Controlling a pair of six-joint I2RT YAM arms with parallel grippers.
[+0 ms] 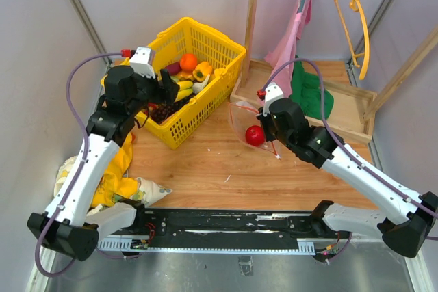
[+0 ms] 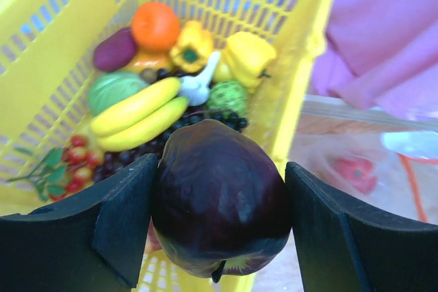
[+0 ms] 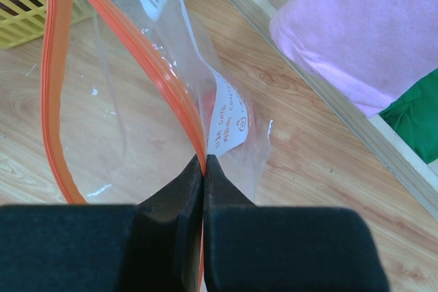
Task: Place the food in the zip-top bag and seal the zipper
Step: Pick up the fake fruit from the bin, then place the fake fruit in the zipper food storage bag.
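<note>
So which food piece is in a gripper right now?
The dark purple fruit, clamped in the left gripper; the rest lie in the yellow basket, one red apple in the zip-top bag.

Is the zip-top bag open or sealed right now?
Open. The zip-top bag has its zipper strips spread apart in a wide loop, and the right pincer pinches one edge.
</note>
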